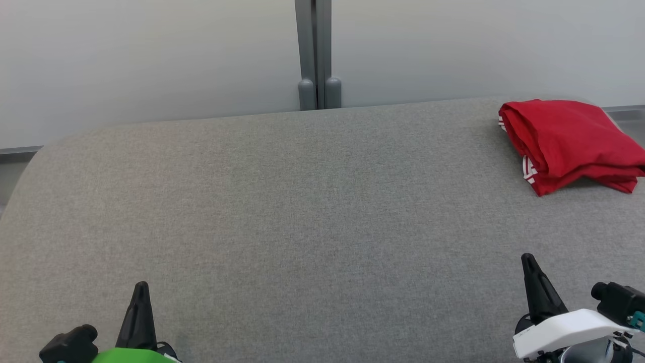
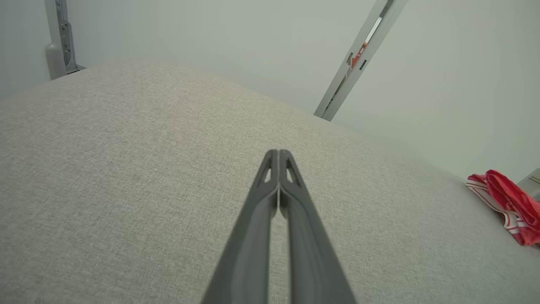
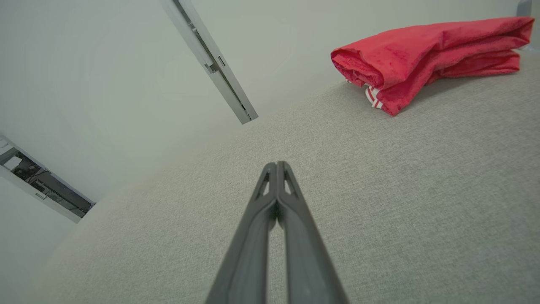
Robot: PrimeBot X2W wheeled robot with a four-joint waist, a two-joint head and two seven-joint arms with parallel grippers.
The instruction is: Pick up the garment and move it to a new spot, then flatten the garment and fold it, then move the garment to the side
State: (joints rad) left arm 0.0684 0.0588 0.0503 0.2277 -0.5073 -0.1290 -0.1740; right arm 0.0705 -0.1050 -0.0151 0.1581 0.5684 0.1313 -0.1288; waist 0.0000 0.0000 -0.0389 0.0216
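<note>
On woven grey surface (image 1: 312, 201), far right: red garment (image 1: 569, 141), folded, rounded edges

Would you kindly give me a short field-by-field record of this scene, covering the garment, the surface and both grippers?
garment: red with white stripes at one edge, folded into a bundle
garment position: far right of the grey fabric surface, apart from both grippers
left gripper: shut, holding nothing, over the near left of the surface
right gripper: shut, holding nothing, over the near right, nearer the garment
background: pale wall with a grey post
</note>
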